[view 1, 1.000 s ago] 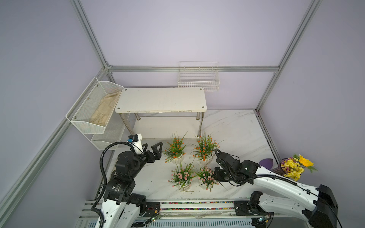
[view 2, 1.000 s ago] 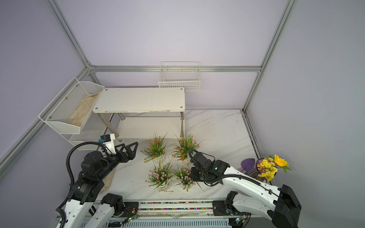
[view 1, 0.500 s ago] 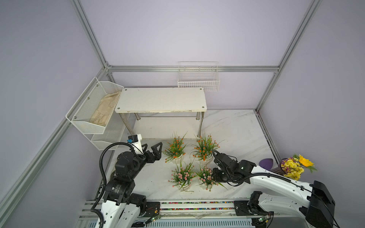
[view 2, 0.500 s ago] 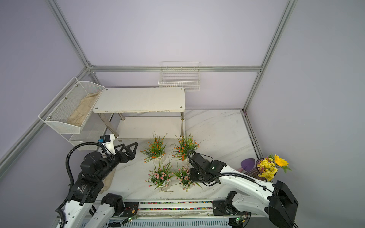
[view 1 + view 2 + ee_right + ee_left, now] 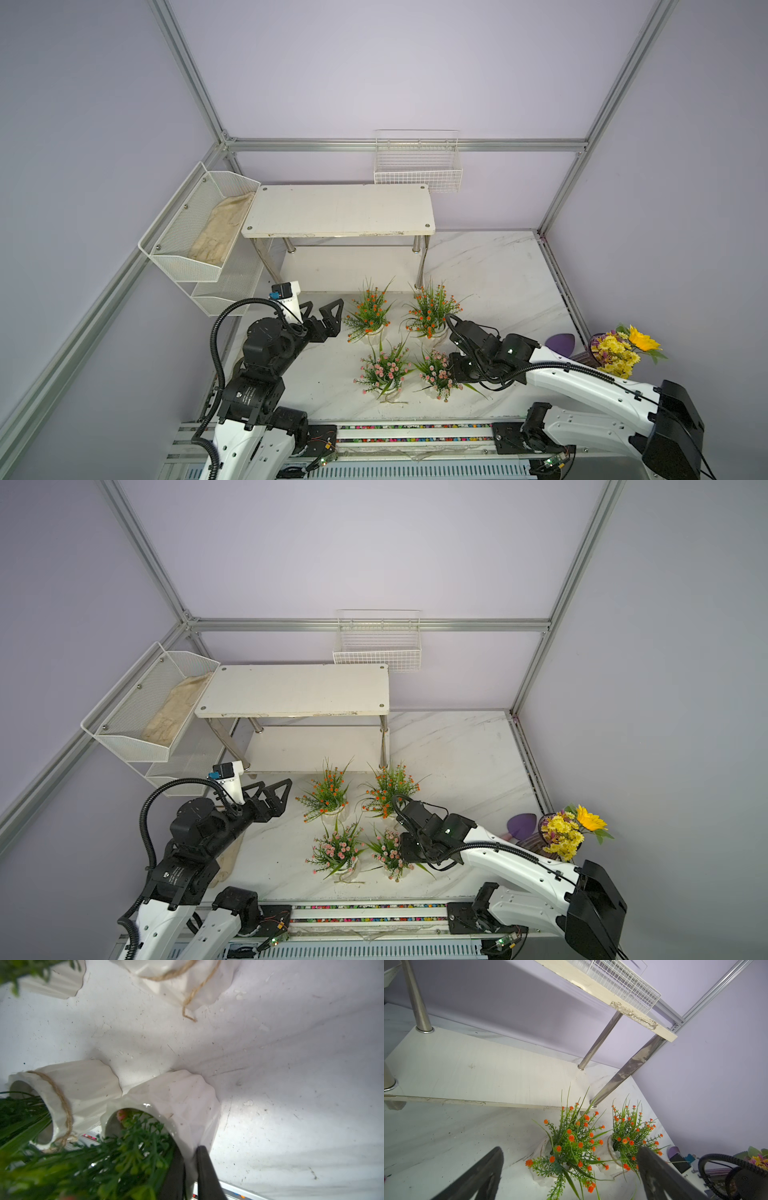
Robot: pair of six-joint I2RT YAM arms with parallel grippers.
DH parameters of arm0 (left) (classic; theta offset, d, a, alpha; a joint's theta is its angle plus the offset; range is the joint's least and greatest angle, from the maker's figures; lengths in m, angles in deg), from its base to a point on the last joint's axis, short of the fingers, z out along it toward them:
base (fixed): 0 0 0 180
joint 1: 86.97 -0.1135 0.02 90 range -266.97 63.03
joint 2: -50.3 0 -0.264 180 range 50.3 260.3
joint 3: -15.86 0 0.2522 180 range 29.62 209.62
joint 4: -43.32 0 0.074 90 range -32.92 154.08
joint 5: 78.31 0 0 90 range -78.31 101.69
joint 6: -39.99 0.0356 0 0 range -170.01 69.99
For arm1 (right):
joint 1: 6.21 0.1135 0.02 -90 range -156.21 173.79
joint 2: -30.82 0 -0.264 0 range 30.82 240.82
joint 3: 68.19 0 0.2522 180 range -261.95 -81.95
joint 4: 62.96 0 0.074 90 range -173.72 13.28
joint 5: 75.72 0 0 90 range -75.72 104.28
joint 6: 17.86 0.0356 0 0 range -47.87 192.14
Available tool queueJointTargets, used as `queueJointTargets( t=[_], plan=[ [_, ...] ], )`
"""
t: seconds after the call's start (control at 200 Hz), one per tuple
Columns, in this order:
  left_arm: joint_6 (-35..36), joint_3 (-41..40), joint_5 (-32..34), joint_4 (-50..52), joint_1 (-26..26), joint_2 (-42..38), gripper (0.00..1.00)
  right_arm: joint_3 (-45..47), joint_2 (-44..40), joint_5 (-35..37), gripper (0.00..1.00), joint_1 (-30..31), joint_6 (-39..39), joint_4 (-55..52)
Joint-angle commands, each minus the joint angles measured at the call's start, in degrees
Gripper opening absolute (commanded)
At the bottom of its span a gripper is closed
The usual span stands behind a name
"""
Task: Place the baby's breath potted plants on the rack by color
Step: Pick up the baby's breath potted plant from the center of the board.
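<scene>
Nearest the robot, right gripper point(image 5: 189, 1155) pinched narrow on the pot rim of the right pink plant point(image 5: 436, 370), one finger inside the rim, one outside. Left gripper point(image 5: 325, 306) spread wide, holding nothing, facing the left orange plant point(image 5: 370, 312) and apart from it.

Four baby's breath potted plants in all, upright in a square on the tabletop point(image 5: 498, 270), in front of the rack point(image 5: 338, 210). Two pink in the near row, the left pink plant point(image 5: 384, 369) just beside the gripped one. Two orange in the far row, the right orange plant point(image 5: 430, 311) close by the rack's front right leg. White ribbed pots, twine point(image 5: 64, 1105) round two of them in the right wrist view.

Off to the right, one sunflower bouquet point(image 5: 623, 351), with one purple spade-shaped piece point(image 5: 560, 341) beside it.

Farther back, one rack of two white boards on chrome legs. On the left wall, two white mesh bins point(image 5: 195, 224), a beige cloth point(image 5: 222, 232) in the upper. On the back wall, one white wire basket point(image 5: 417, 170).

White marble-patterned surface, speckled and scuffed up close. Lilac walls, aluminium frame rails.
</scene>
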Motion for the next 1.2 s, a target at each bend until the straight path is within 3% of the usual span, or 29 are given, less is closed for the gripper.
queueJointTargets(
  t=[0.0,0.215,0.505,0.82,1.195],
  plan=[
    [-0.75,1.32,-3.51,-6.66,0.85,1.26,1.0,-6.76,0.1,1.14,0.05,0.06,-1.8,-2.15],
    [3.11,3.87,-7.59,-15.23,5.86,6.67,1.0,-19.56,3.86,-0.05,0.04,-2.3,-6.74,-8.51],
    [17.05,8.95,-9.14,-17.16,17.98,13.37,1.0,-40.46,9.64,-4.07,0.03,-10.13,-15.0,-19.08],
    [32.55,12.53,3.02,-17.12,34.66,23.39,1.0,-54.98,14.5,-7.32,0.03,-15.51,-19.86,-25.84],
    [33.74,14.7,1.35,-22.94,37.09,29.15,1.0,-60.03,17.23,-8.55,0.03,-16.42,-21.78,-28.35]
  ],
)
